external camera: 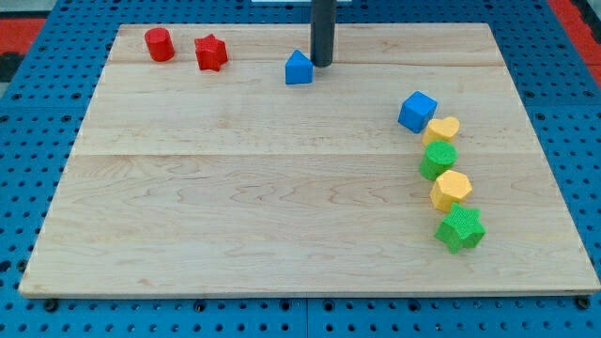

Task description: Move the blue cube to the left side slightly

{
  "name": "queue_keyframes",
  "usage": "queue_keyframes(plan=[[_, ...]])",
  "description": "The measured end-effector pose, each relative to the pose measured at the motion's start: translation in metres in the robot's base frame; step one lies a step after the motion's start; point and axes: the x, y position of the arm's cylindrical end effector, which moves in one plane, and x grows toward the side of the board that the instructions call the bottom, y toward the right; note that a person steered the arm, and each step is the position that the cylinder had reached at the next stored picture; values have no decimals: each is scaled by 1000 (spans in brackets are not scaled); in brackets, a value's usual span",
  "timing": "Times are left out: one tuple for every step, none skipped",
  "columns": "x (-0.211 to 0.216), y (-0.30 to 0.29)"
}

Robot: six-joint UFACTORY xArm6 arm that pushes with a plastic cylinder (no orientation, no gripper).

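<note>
The blue cube (pixel 417 112) sits at the view's right on the pale wooden worktop (pixel 235 188), touching the upper yellow block (pixel 442 130) at the head of a column of green and yellow blocks. The rod's tip (pixel 322 64) rests well apart from it, beside the blue house-shaped block (pixel 299 69); the rig carries no fingers, so there is nothing to open or close. The tip should, in judgement, circle to the cube's right face, avoiding the yellow neighbour, then push leftward briefly.

Left of your blue cube (pixel 417 111) the wooden board (pixel 235 188) lies open, while the yellow block (pixel 441 129) touches it below-right, and my tip (pixel 322 64) stands well apart beside the blue pentagon-like block (pixel 299 69).
</note>
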Motion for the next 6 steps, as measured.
queue_keyframes(plan=[[5, -40], [0, -144], [-1, -174], [6, -82], [12, 73], [31, 208]])
